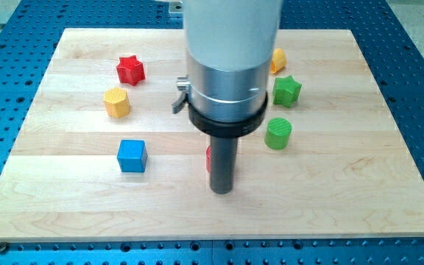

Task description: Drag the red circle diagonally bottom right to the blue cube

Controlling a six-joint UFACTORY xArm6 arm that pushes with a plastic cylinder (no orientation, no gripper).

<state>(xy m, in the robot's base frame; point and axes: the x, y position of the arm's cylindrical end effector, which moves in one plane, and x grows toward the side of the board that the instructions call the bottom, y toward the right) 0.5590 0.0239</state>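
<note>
The red circle (208, 157) is almost wholly hidden behind my rod; only a thin red sliver shows at the rod's left side, near the board's middle. My tip (221, 190) sits just below and right of that sliver, touching or very close to it. The blue cube (132, 155) stands to the view's left of the tip, about level with the red sliver and clearly apart from it.
A red star (130, 70) and a yellow hexagonal block (116, 101) lie at the upper left. A green star (286, 90), a green cylinder (277, 133) and a partly hidden orange block (277, 60) lie at the right. The wooden board (344, 191) rests on a blue perforated table.
</note>
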